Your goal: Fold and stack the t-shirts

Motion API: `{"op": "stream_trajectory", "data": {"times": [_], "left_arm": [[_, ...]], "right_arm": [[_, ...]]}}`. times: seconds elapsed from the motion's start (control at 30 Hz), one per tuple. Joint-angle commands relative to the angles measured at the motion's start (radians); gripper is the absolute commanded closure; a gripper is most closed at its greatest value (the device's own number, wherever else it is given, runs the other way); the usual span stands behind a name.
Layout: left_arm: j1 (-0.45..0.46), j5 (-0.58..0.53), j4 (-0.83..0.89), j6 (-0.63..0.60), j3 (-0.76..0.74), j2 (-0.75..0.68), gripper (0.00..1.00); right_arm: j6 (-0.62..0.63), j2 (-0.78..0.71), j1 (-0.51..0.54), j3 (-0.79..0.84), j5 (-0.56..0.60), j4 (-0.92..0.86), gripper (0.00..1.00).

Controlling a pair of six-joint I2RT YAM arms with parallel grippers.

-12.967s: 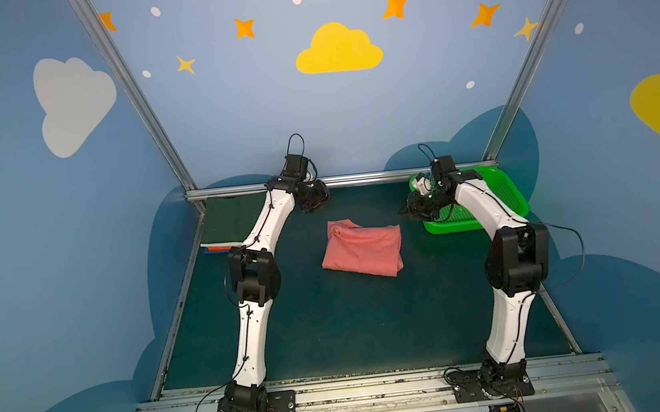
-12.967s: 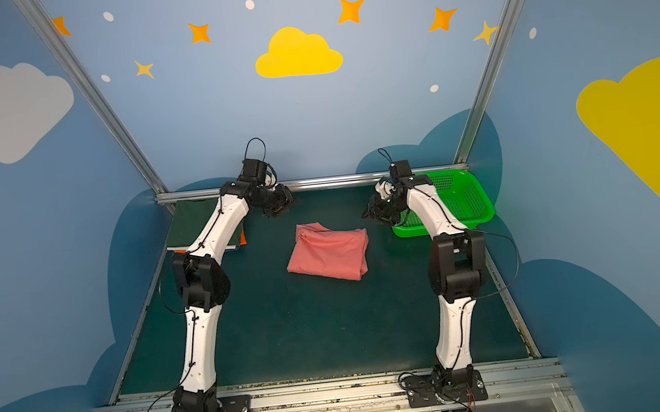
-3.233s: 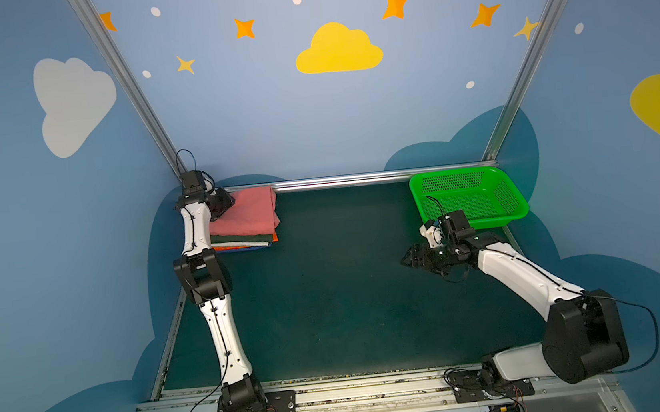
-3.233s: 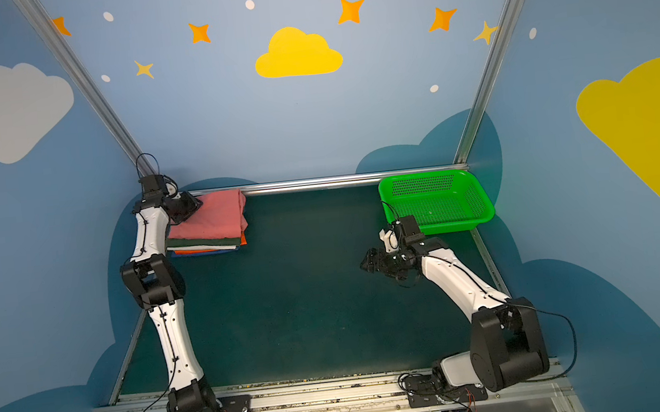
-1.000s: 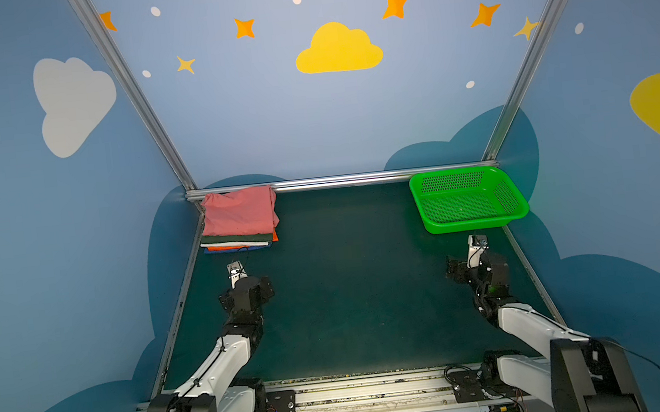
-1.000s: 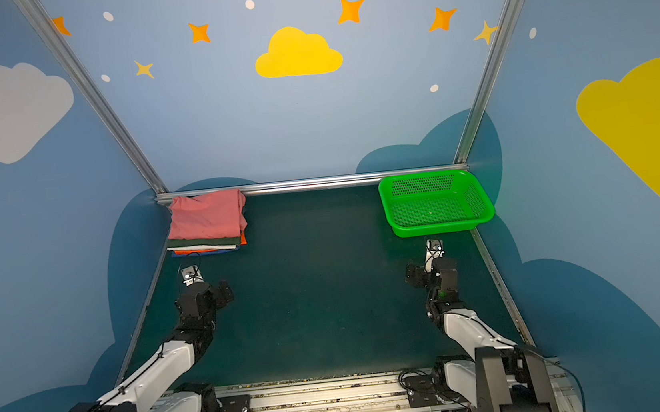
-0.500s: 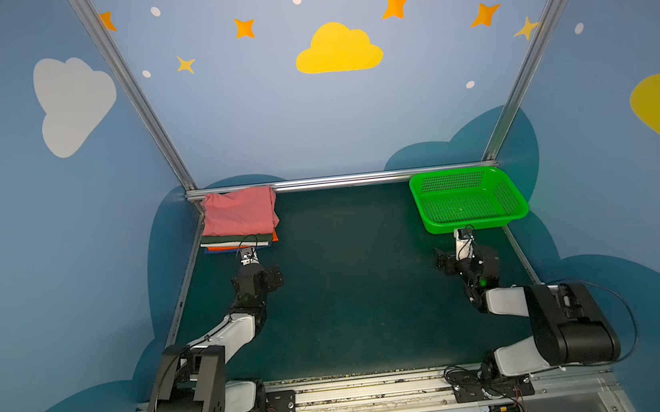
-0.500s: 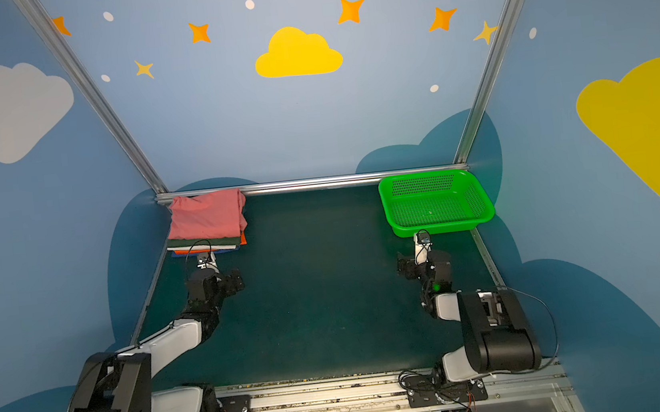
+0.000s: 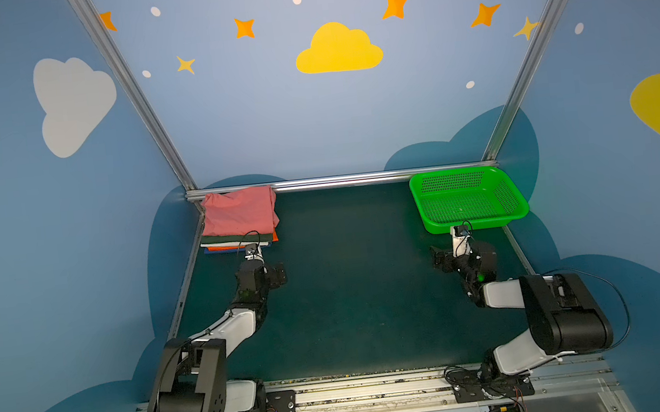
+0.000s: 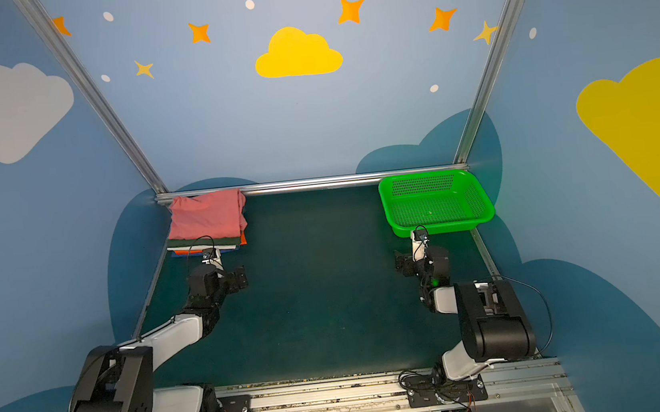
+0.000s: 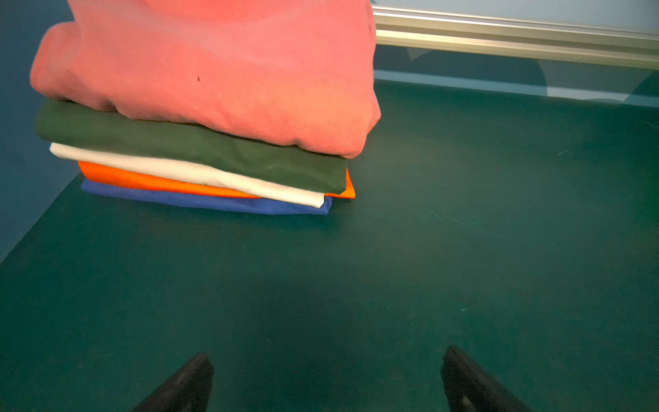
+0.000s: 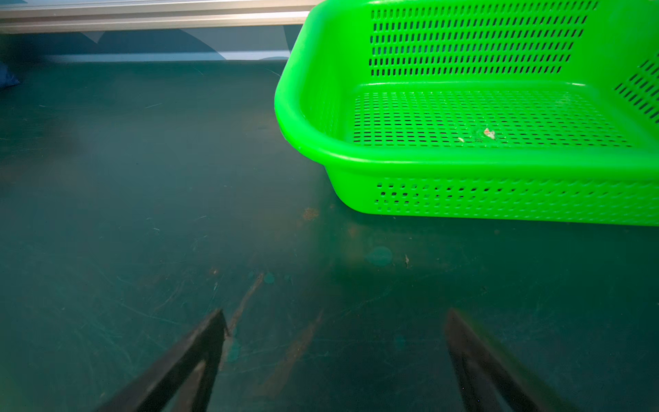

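The t-shirts lie folded in one stack in the back left corner, with the salmon-pink one (image 9: 239, 214) (image 10: 206, 218) (image 11: 214, 71) on top. Under it lie a dark green (image 11: 178, 146), a white (image 11: 171, 167), an orange (image 11: 135, 179) and a blue shirt (image 11: 214, 204). My left gripper (image 9: 263, 273) (image 10: 219, 279) (image 11: 328, 355) is open and empty, low over the mat a short way in front of the stack. My right gripper (image 9: 463, 255) (image 10: 422, 262) (image 12: 335, 313) is open and empty too, just in front of the green basket.
The green perforated basket (image 9: 470, 221) (image 10: 439, 227) (image 12: 499, 199) stands at the back right and holds only tiny scraps (image 12: 489, 133). A metal rail (image 9: 338, 181) runs along the back wall. Both arms are folded low, with their elbows near the front base rail (image 9: 360, 392).
Over the last second both arms have moved a little away from the front rail while their wrists edged slightly toward the back. Both grippers stayed open and empty. The stack has not moved.
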State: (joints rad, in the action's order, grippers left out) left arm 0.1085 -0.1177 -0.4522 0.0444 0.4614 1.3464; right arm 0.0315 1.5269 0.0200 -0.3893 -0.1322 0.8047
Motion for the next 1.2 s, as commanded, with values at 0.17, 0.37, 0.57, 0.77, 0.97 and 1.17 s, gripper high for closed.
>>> {"op": "stream_trajectory", "data": {"times": [0.17,0.37,0.57,0.77,0.97,1.17], "left_arm": [[-0.008,0.016,0.013,0.012,0.013,-0.003,0.00],[-0.057,0.127,0.076,-0.003,0.071,0.041,0.00],[-0.099,0.071,-0.123,-0.049,0.008,0.086,0.00],[-0.136,0.057,-0.240,0.003,-0.029,0.158,0.00],[-0.140,0.038,-0.255,0.012,-0.034,0.160,0.00],[-0.136,-0.042,-0.282,0.045,-0.052,0.155,0.00]], "right_arm": [[0.008,-0.020,-0.004,-0.013,-0.012,-0.009,0.03],[0.006,-0.020,-0.005,-0.013,-0.014,-0.010,0.03],[0.007,-0.020,-0.007,-0.014,-0.019,-0.010,0.03],[0.006,-0.020,-0.006,-0.013,-0.020,-0.010,0.03],[0.005,-0.020,-0.008,-0.014,-0.020,-0.010,0.03],[0.005,-0.020,-0.009,-0.014,-0.022,-0.010,0.03]]}}
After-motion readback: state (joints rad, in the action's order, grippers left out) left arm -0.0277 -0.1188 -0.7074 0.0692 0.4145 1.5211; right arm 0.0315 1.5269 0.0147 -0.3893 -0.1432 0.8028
